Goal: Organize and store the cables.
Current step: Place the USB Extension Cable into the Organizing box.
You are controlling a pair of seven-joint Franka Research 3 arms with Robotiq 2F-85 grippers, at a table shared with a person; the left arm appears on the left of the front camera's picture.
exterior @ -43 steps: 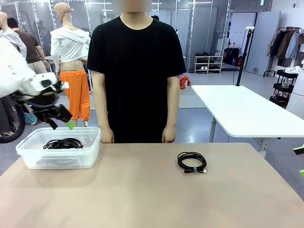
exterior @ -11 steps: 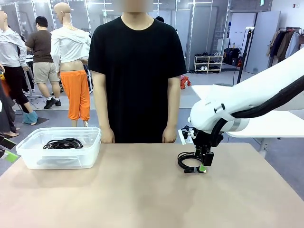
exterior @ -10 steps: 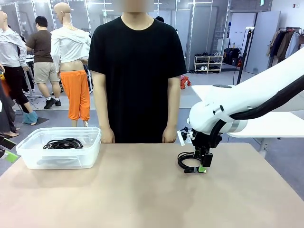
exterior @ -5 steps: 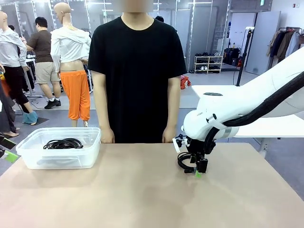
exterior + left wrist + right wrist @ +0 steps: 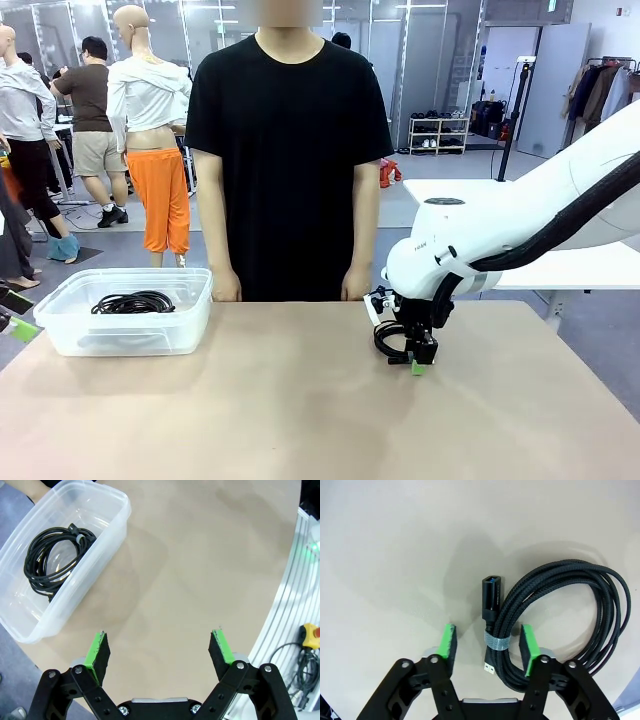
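Right gripper (image 5: 489, 645) straddles the strapped section of the coiled black braided cable (image 5: 560, 615) on the tan table (image 5: 250, 400), jaws not clamped. Left gripper (image 5: 160, 652) hangs released beside the clear plastic bin (image 5: 105, 540).

Right hand (image 5: 489, 647), fingers apart astride the strapped bundle of coiled cable (image 5: 560, 615) on the table (image 5: 395, 545).

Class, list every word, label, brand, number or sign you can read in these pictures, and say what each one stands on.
No text here can be read.
Small dark print on the right arm's white casing: too small to read.
Green sign near the ceiling: too blurred to read.
Coiled cable on the table and clear bin: no print visible.
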